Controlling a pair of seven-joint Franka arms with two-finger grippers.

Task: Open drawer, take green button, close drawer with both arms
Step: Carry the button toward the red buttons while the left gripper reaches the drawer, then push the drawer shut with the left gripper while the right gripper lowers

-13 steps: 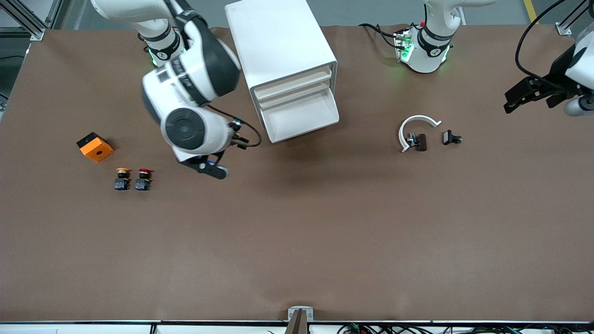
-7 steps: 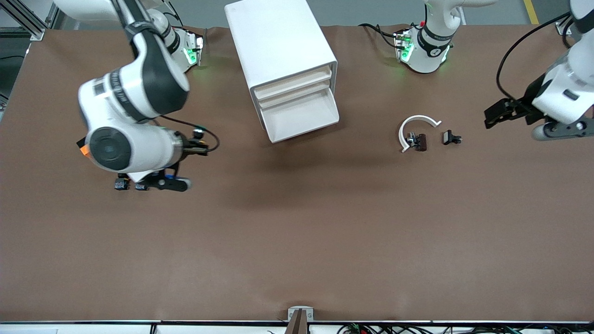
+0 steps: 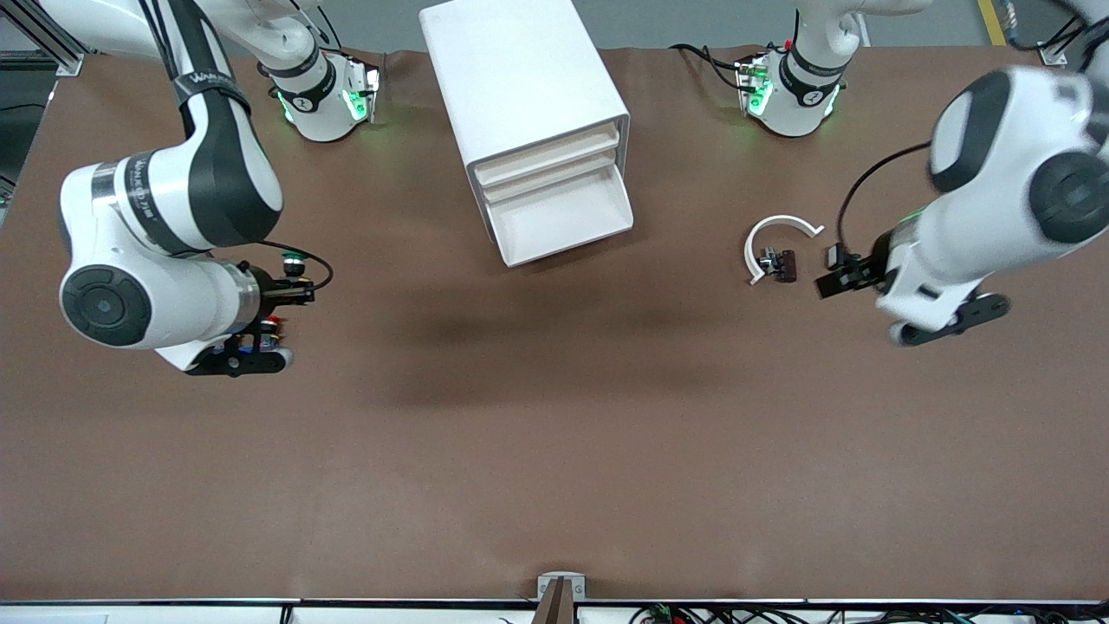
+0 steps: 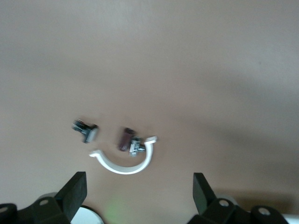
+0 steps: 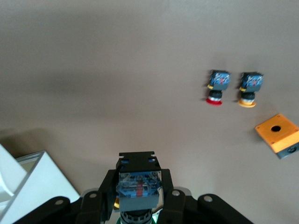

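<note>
The white cabinet (image 3: 520,78) stands at the back of the table. Its third drawer (image 3: 563,217) is pulled out, and its inside looks bare. My right gripper (image 3: 251,347) hangs over the table near the yellow- and red-capped buttons. In the right wrist view this gripper (image 5: 139,179) is shut on the dark blue-black block of the button (image 5: 138,191). The button's cap is mostly hidden under the block. My left gripper (image 3: 827,284) is open and empty over the small parts toward the left arm's end, and its jaws stand wide apart in the left wrist view (image 4: 138,193).
A red-capped button (image 5: 215,86), a yellow-capped button (image 5: 247,88) and an orange box (image 5: 279,134) lie toward the right arm's end. Under the left gripper lie a white C-shaped ring (image 3: 780,227), a dark brown part (image 3: 784,264) and a small black clip (image 3: 836,254).
My right arm has swung from beside the cabinet toward its own end of the table, now over the yellow and red buttons. My left arm has moved in from the table's end, over the small parts.
</note>
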